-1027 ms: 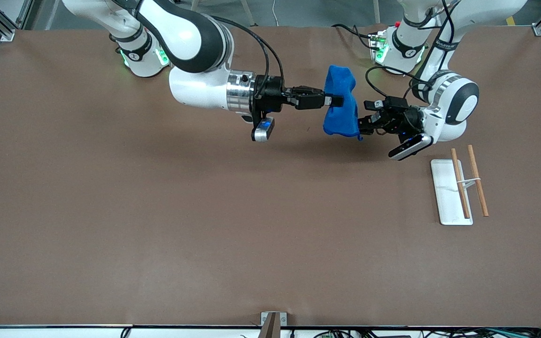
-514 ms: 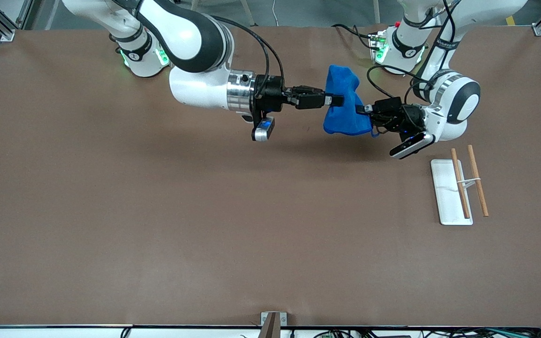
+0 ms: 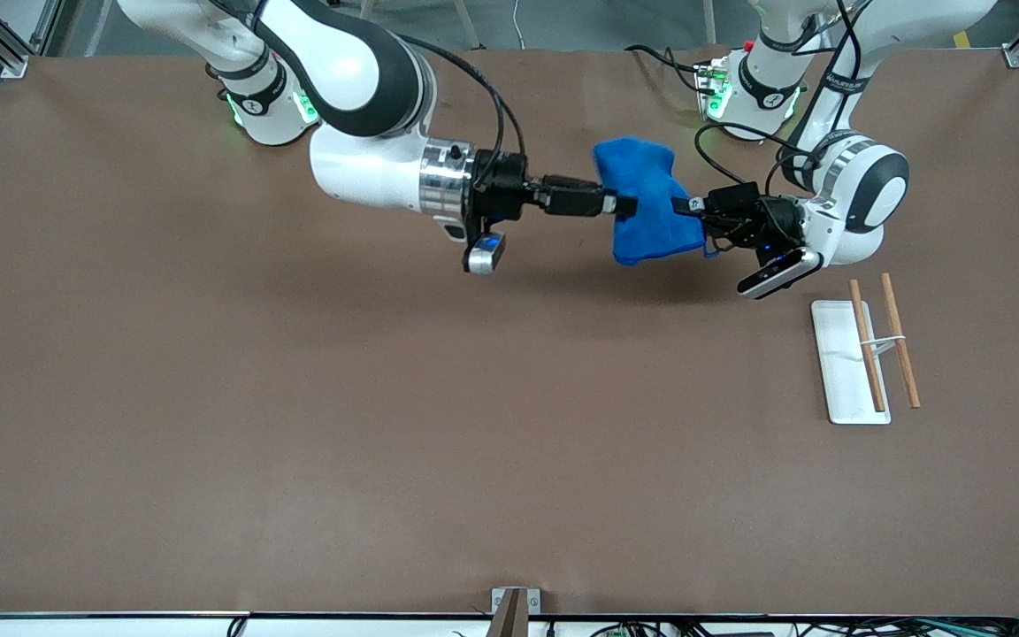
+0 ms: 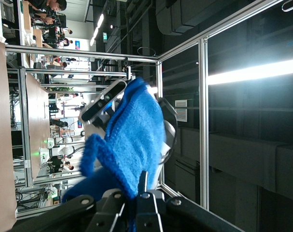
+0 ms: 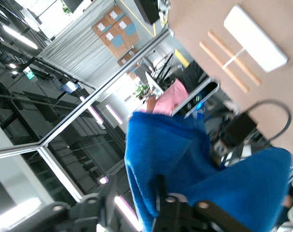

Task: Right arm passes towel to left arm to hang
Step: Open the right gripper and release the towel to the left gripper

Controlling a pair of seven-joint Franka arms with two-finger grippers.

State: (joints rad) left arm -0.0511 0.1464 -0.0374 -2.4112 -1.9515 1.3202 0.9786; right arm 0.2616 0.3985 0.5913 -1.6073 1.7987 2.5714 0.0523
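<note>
Both arms were glossy white with black joint bands, silver wrist rings, loose black cables and green lights glowing at their bases, each ending in a black gripper with a small silver camera clipped beside it.

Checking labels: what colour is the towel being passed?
Bright royal blue, plain; the towel shows best in the front view.

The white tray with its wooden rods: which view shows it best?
The front view: the white tray lies whole at the left arm's end of the table. The right wrist view shows it small and blurred; the left wrist view misses it.
</note>
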